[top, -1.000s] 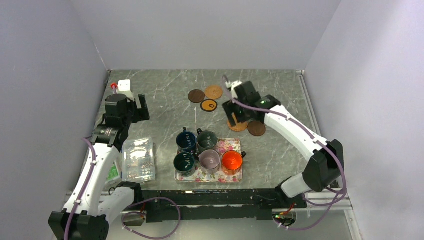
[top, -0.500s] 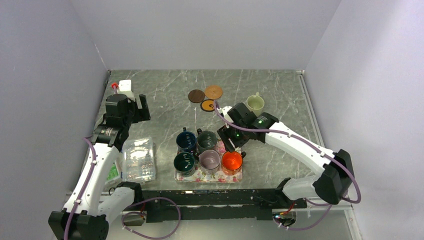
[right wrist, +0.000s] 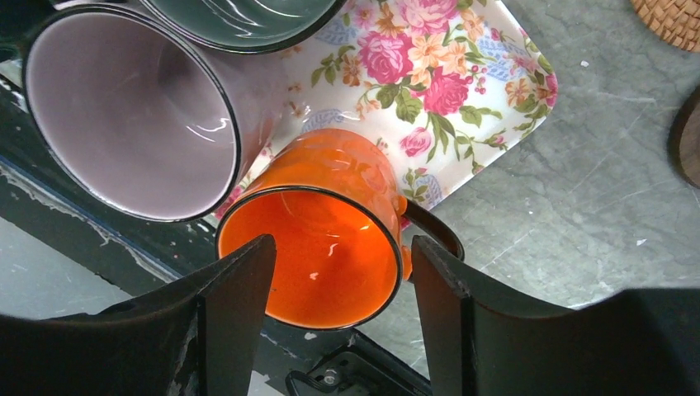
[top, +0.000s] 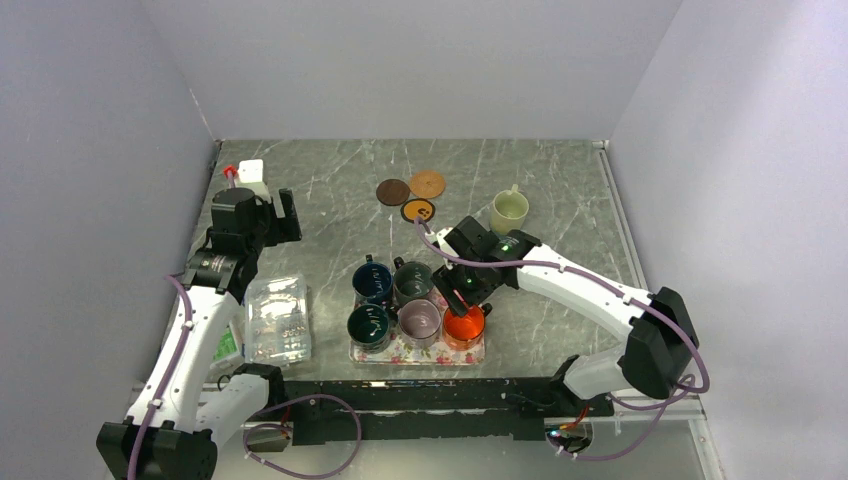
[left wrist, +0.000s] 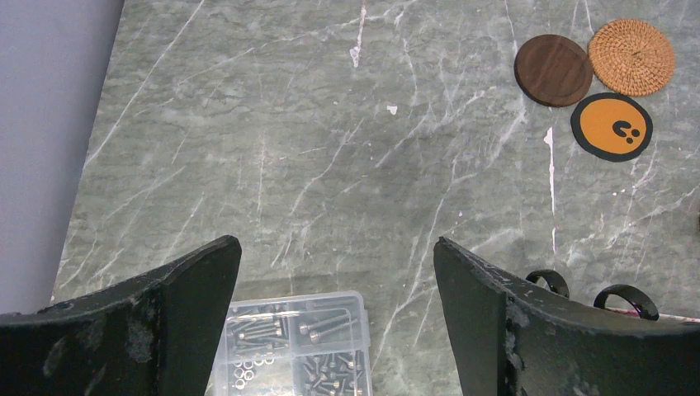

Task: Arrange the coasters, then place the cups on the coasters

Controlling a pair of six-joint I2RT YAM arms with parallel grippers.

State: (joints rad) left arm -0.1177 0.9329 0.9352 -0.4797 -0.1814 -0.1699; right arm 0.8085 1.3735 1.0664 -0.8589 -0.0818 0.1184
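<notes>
Three coasters lie at the back: dark brown (top: 393, 191) (left wrist: 553, 69), tan woven (top: 427, 184) (left wrist: 631, 56), and black with an orange face (top: 418, 211) (left wrist: 612, 125). The pale cream cup (top: 509, 210) stands alone at the back right. On the floral tray (top: 400, 352) (right wrist: 462, 99) stand the navy cup (top: 372, 282), two dark green cups (top: 413, 281) (top: 369, 325), the mauve cup (top: 419, 320) (right wrist: 132, 115) and the orange cup (top: 464, 325) (right wrist: 330, 247). My right gripper (top: 462, 300) (right wrist: 342, 240) is open just above the orange cup, one finger on each side. My left gripper (top: 280, 218) (left wrist: 336, 243) hangs wide open and empty.
A clear plastic box of screws (top: 276, 318) (left wrist: 297, 346) sits at the left, below my left gripper. A small white block with a red cap (top: 245, 172) is part of my left arm. A tan woven coaster (right wrist: 673, 21) and a dark disc (right wrist: 689, 136) lie behind the tray's right corner.
The right arm swung from the back right, where the cream cup now stands alone, to the tray's orange cup, and its jaws narrowed slightly. The left arm has not moved.
</notes>
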